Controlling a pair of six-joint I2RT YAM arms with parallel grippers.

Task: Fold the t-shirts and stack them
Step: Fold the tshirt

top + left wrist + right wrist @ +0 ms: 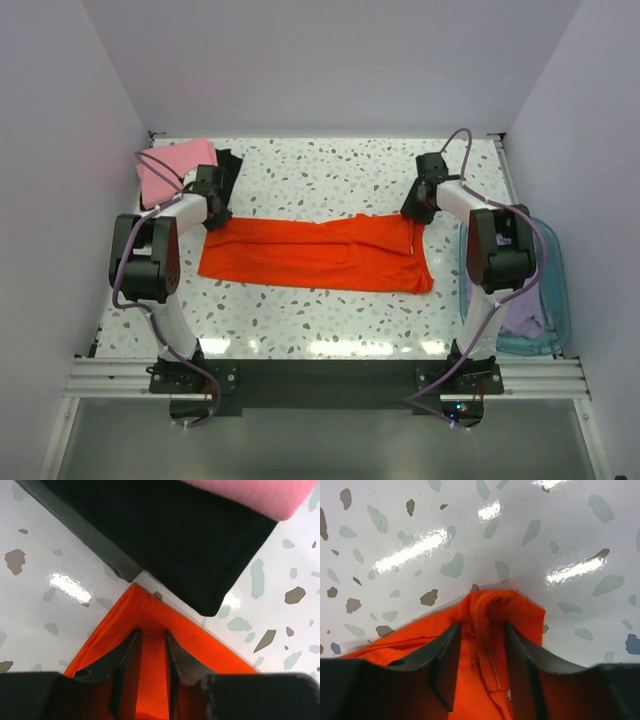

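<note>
Fingers [120, 656] opening on orange-red t-shirt [150, 611] corners

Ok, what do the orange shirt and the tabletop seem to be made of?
The orange shirt looks like soft matte knit cloth, probably cotton or a blend: it creases and bunches, and a stitched hem shows in the right wrist view. The tabletop is a hard, glossy speckled surface, terrazzo-look, possibly laminate: it mirrors the lights sharply.
</note>
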